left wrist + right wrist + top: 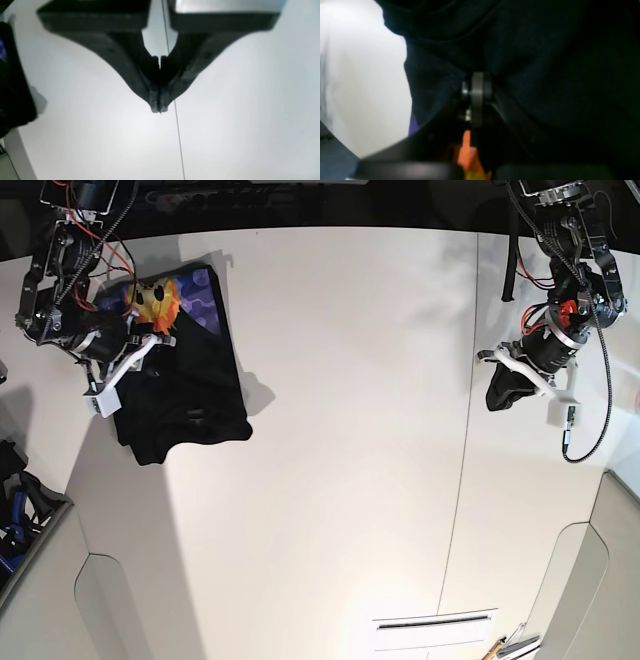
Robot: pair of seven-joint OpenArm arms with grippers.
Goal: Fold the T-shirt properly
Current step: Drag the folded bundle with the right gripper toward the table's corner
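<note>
The black T-shirt [185, 385] lies folded at the table's far left in the base view, with its orange sun print on a purple patch [160, 300] facing up at the top. My right gripper [158, 338] sits on the shirt just below the print. In the right wrist view the gripper [477, 83] is shut on a fold of the black cloth [545, 75], with orange print [467, 152] showing below it. My left gripper [495, 398] is shut and empty over bare table at the far right. In its wrist view the gripper [159, 106] has its tips together, and the shirt [12, 75] shows only at the left edge.
The white table [330, 430] has a thin seam [462, 480] running front to back beside the left gripper. A vent slot [435, 620] is near the front edge. Dark clutter [15, 500] lies off the table's left side.
</note>
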